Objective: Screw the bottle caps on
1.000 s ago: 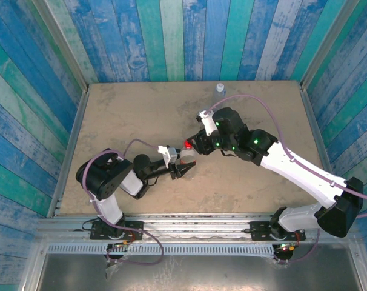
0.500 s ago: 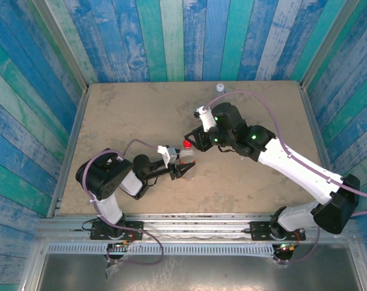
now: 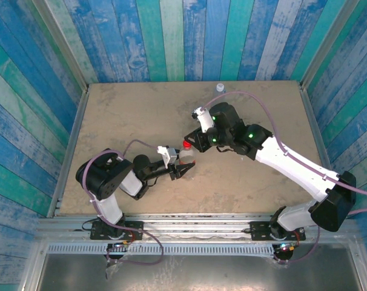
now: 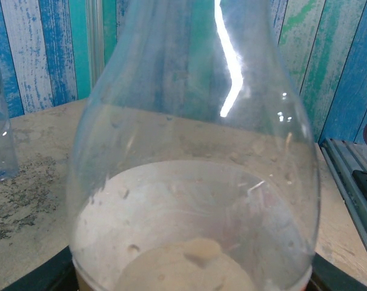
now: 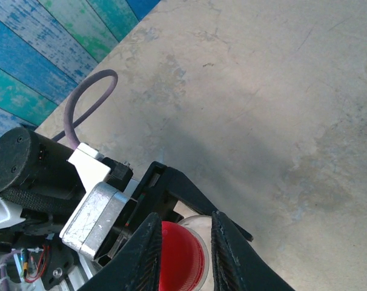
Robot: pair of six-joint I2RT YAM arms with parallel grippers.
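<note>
Jaws of your right gripper are part open at the red cap, square atop the upright bottle your left gripper clamps.

Clear, glossy plastic for the bottle, streaked with bright white glare. Smooth, shiny red plastic for the cap. Matt black plastic on the fingers of the right tool. Dull silver metal on a small block, beside a matt grey-purple cable. Matt tan counter, mottled, rough and stained. Weathered painted wood planks, blue and teal.
</note>
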